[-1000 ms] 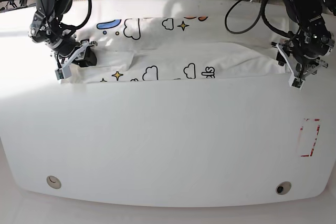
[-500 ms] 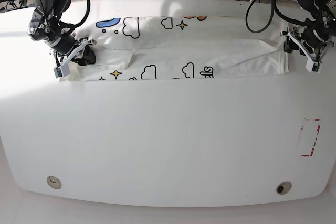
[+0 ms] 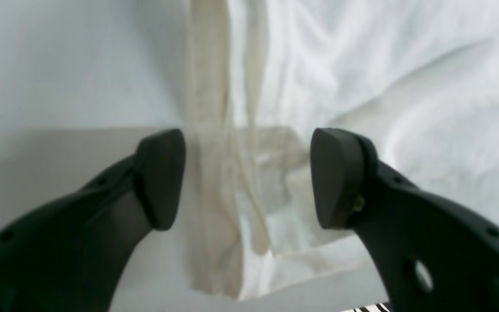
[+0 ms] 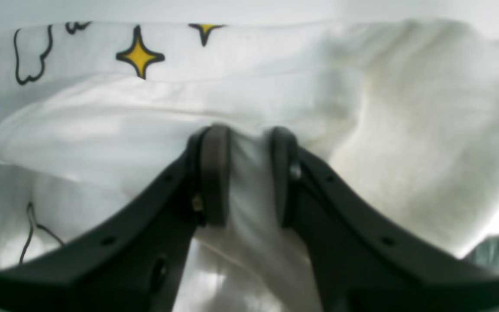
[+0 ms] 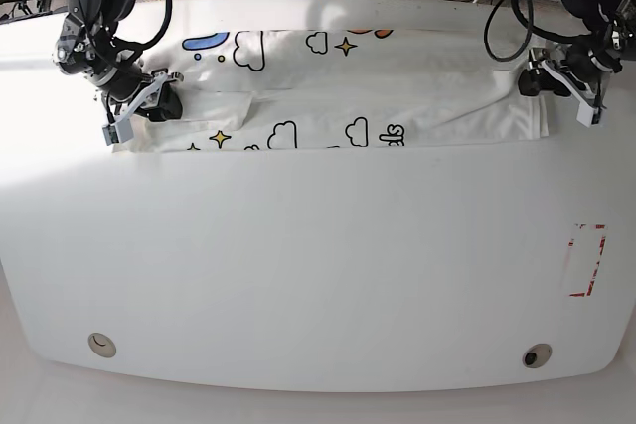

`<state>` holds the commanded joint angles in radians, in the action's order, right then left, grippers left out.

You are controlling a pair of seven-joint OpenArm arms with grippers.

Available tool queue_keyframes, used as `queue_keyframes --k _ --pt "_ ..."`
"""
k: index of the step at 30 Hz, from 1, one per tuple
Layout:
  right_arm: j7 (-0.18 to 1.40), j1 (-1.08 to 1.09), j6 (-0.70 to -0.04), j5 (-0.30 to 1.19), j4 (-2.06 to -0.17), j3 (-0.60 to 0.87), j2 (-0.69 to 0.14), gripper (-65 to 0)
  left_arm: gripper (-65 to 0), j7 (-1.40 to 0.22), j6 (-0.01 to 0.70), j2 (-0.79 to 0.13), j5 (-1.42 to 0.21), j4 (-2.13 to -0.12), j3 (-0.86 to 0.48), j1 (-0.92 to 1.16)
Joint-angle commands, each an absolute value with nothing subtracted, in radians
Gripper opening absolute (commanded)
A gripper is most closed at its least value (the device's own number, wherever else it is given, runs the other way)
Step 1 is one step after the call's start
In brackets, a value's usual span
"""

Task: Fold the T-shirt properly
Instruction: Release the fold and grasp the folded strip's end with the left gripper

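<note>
The T-shirt [image 5: 328, 96] lies as a long folded band across the far half of the table, with clouds and stars showing along its edges. My right gripper [image 5: 164, 109] is at the band's left end. In the right wrist view that gripper [image 4: 248, 177] is shut on a raised fold of the white T-shirt [image 4: 232, 99]. My left gripper [image 5: 535, 83] is at the band's right end. In the left wrist view it [image 3: 249, 177] stands open above the T-shirt's [image 3: 362, 65] hem edge, and nothing is pinched between its fingers.
The white table [image 5: 318, 265] stretches toward the camera in front of the shirt. A red-outlined mark [image 5: 586, 260] sits near its right edge, and two round holes [image 5: 100, 345] [image 5: 537, 355] near the front. Cables hang behind the far edge.
The left arm has swung from the shirt's near right corner toward the far side. The shirt's right end now lies flatter. The right gripper shifted slightly, still at the left end.
</note>
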<state>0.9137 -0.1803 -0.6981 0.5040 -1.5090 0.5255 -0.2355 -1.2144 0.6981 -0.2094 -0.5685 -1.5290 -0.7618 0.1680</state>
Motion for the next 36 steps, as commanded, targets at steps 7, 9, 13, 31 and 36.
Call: queue_keyframes --k 7,9,13,31,36 --pt "0.914 -0.18 -0.698 0.504 -1.509 0.526 -0.234 -49.0 -22.8 -1.218 0.698 -0.216 -0.611 -1.529 -0.69 0.196" --pt "0.914 -0.18 -0.698 0.504 -1.509 0.526 -0.234 -49.0 -27.8 -1.218 0.698 -0.214 -0.61 -1.529 -0.671 0.196" --pt "0.914 -0.18 -0.698 0.504 -1.509 0.526 -0.234 -49.0 -54.6 -1.218 0.698 -0.185 -0.605 -1.535 -0.627 0.196" --pt "0.914 -0.18 -0.698 0.496 -1.506 0.526 -0.213 -49.1 -62.1 -1.219 0.698 -0.127 -0.611 -1.982 -0.437 0.242" --pt "0.914 -0.179 -0.698 0.501 -1.504 0.524 -0.213 -49.1 -61.8 -1.219 0.698 -0.124 -0.611 -1.989 -0.266 0.239"
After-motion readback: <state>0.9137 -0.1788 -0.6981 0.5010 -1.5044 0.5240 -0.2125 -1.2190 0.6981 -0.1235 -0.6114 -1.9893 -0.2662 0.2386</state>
